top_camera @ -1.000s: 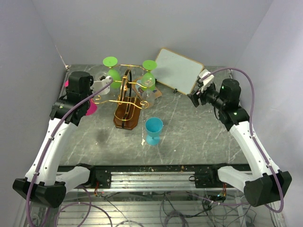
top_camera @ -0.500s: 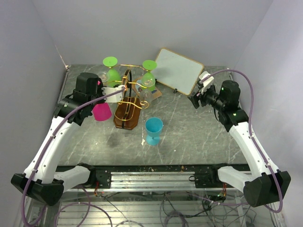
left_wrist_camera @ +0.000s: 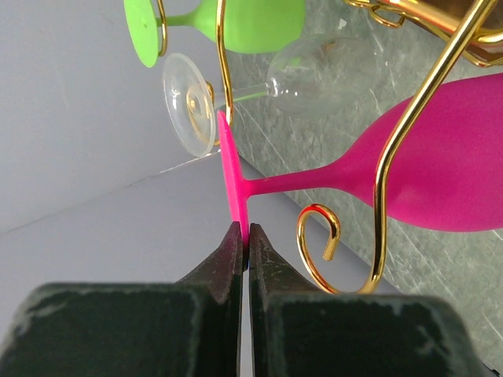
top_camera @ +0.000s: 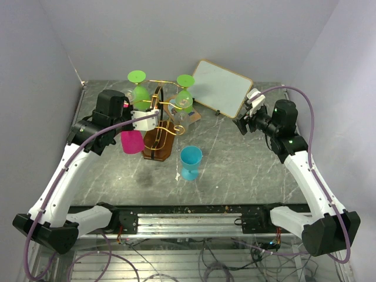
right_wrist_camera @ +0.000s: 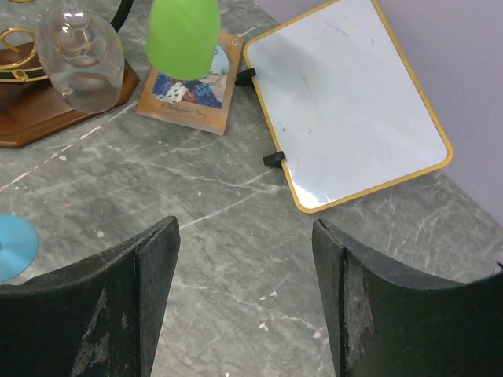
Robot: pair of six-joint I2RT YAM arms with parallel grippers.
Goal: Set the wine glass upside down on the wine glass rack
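My left gripper (left_wrist_camera: 244,245) is shut on the foot rim of a pink wine glass (left_wrist_camera: 440,165). The glass hangs bowl-down (top_camera: 131,141) beside the left of the gold wire rack (top_camera: 158,120), which has a dark wooden base. In the left wrist view its stem lies next to a scroll-ended gold arm (left_wrist_camera: 393,157). Two green glasses (top_camera: 138,88) and two clear glasses (left_wrist_camera: 314,75) hang upside down on the rack. A blue wine glass (top_camera: 190,161) stands upright on the table in front of it. My right gripper (right_wrist_camera: 244,298) is open and empty above the table at the right.
A white board with a gold frame (top_camera: 222,87) leans tilted at the back right. A small picture card (right_wrist_camera: 190,88) lies by the rack's base. Grey walls close in on the left, back and right of the marbled table (top_camera: 235,170).
My left gripper has carried the pink glass from the far left toward the rack, and the bowl now hangs lower beside the rack's left arms. The right arm has barely moved.
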